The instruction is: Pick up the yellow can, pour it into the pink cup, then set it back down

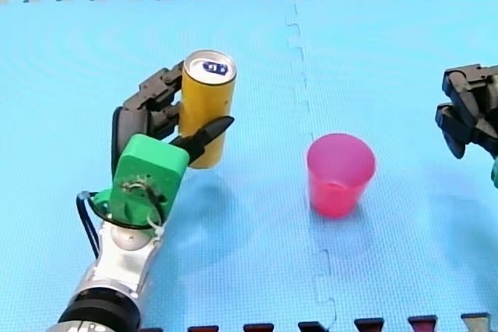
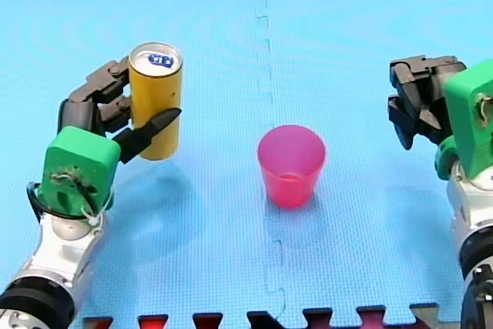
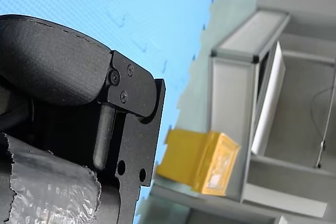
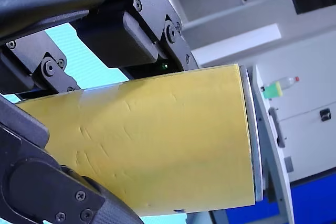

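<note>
The left hand (image 1: 159,118) is clamped around the upright yellow can (image 1: 208,106), which is held above the blue mat, left of the pink cup (image 1: 340,174), while the right hand (image 2: 420,102) holds nothing, well apart at the right.

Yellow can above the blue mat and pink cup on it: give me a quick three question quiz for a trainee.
1. True or false: the left hand grips the yellow can upright.
2. The pink cup is: A) on the robot's left of the can; B) on the robot's right of the can, apart from it; C) tipped on its side.
3. Fill in: the right hand, over the blue mat on its right side, holds ____.
Key: 1 true; 2 B; 3 nothing.
</note>
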`<state>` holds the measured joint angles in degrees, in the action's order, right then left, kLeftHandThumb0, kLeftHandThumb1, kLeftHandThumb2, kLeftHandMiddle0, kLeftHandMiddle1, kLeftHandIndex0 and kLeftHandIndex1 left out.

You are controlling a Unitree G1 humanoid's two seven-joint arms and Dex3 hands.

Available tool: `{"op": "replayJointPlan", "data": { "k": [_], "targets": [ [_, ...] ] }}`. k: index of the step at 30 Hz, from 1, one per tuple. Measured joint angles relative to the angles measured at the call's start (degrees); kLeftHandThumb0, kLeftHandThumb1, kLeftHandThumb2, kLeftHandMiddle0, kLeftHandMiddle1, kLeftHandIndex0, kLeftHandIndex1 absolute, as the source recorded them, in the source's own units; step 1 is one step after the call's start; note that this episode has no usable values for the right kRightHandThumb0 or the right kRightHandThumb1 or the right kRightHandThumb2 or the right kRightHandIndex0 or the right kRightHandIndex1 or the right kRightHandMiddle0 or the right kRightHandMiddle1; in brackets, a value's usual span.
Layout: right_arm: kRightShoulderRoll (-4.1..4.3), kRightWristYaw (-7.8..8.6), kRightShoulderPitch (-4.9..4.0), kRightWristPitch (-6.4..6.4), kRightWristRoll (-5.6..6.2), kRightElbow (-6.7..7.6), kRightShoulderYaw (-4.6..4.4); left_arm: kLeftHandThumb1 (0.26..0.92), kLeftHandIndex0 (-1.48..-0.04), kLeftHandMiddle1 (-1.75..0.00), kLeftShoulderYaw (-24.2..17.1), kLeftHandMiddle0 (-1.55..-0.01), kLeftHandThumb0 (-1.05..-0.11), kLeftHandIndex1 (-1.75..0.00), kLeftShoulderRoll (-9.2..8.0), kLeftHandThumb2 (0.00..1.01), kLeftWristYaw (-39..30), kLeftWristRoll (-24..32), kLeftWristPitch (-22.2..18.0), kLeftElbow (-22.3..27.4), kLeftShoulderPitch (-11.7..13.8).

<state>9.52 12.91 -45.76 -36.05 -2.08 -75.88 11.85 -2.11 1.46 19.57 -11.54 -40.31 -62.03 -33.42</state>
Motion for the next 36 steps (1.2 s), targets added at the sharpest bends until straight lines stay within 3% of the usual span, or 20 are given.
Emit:
{"op": "replayJointPlan", "data": {
  "k": [12,27,36],
  "targets": [
    [-0.15,-0.69,0.07,-0.27,-0.59,-0.03,-0.51,0.816,-1.14,0.00,3.0,-1.21,-0.390,0.00,-0.05,0.00,4.1,-2.8,2.0,-0.8,-4.4],
    [-0.25,-0.57,0.25,-0.38,-0.55,-0.06,-0.50,0.808,-1.20,-0.02,7.8,-1.29,-0.404,-0.01,0.87,0.00,9.7,-7.7,3.2,-3.5,-9.6],
    [-0.27,-0.44,0.28,-0.11,-0.75,-0.12,-0.80,0.811,-1.21,-0.02,13.3,-1.31,-0.392,-0.01,-0.59,0.00,15.5,-15.2,3.4,-5.3,-13.6]
  ]
}}
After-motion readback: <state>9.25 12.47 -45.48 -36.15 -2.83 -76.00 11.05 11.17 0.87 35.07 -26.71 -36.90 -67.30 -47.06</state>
